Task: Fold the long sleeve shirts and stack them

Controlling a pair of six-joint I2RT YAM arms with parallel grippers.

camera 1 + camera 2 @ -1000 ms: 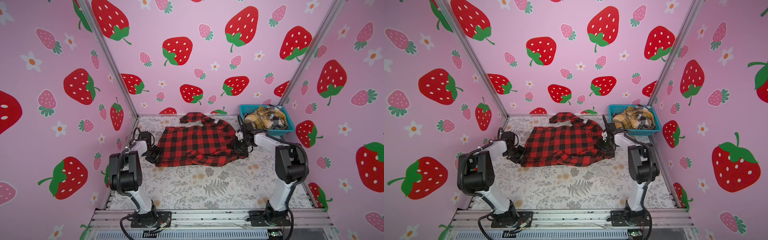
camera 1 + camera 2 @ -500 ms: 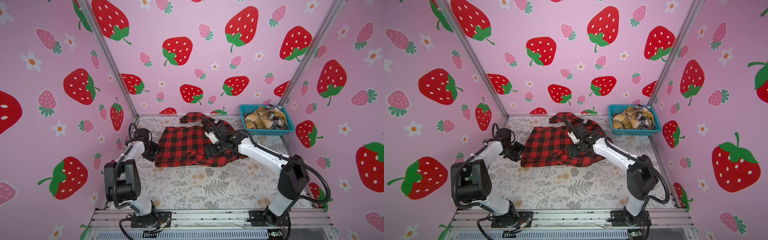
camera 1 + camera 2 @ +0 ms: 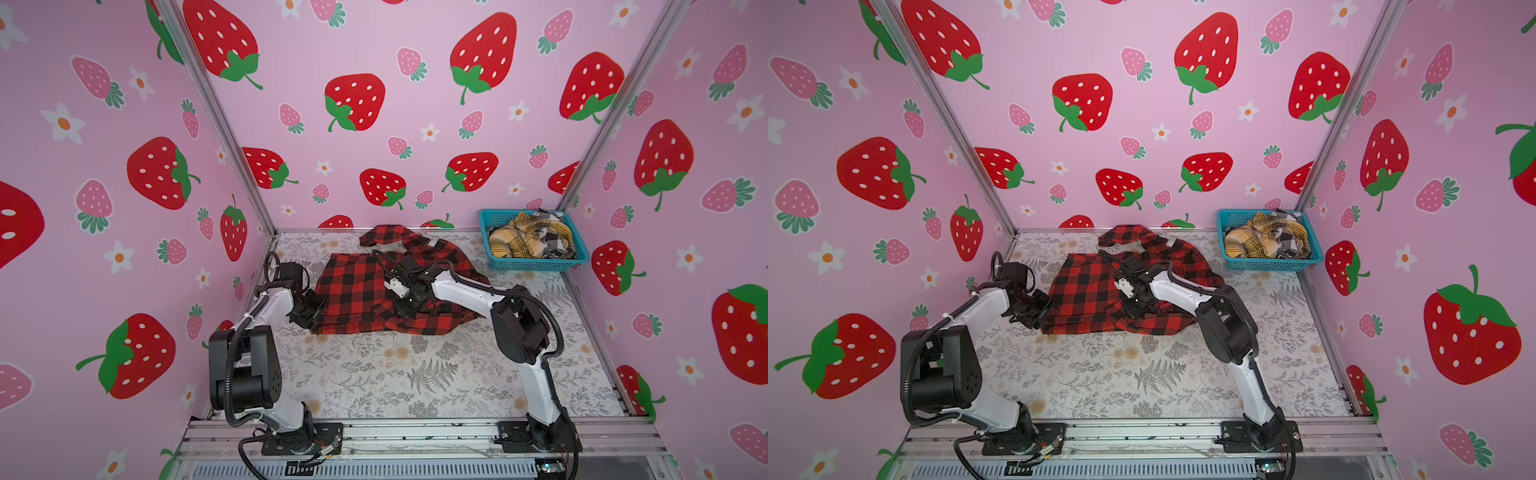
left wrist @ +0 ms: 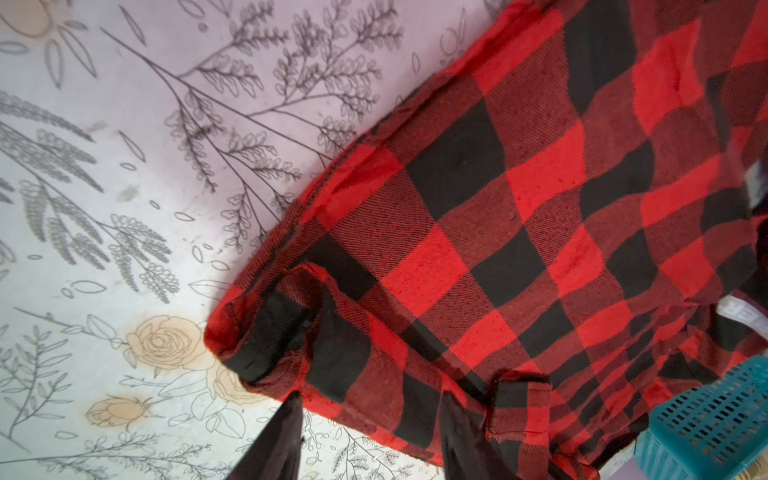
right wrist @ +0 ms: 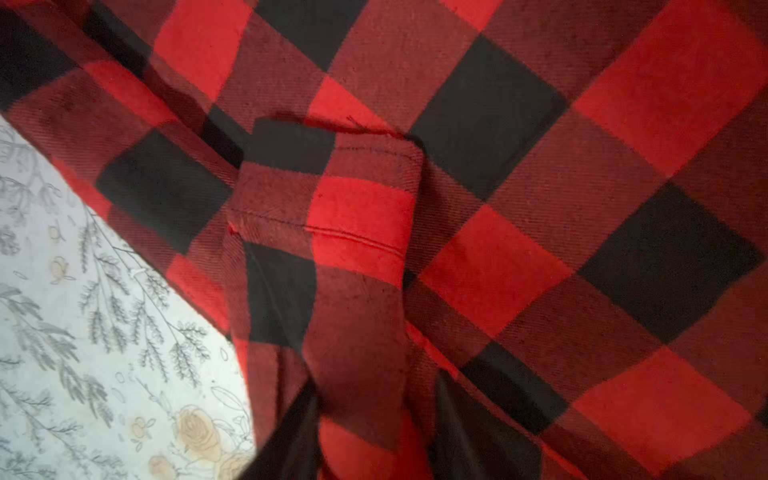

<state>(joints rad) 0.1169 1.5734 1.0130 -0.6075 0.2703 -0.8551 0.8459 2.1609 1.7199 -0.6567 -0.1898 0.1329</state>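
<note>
Plainly you were mid-fold on the red-and-black buffalo-check flannel shirt point(image 3: 357, 291), which lay spread toward the back of the floral-printed tabletop point(image 3: 415, 374). Your right gripper point(image 5: 374, 386) was closing over the cuffed sleeve point(image 5: 332, 232), not yet pinching it. Your left gripper point(image 4: 370, 399) stood with jaws apart astride the shirt's front-left hem corner, unclamped. Next, I judge, that sleeve needed carrying across the body and laying flat. The teal plastic mesh basket point(image 3: 536, 266) in the back right corner held crumpled yellow-plaid and black-and-white check garments point(image 3: 519, 243).
</note>
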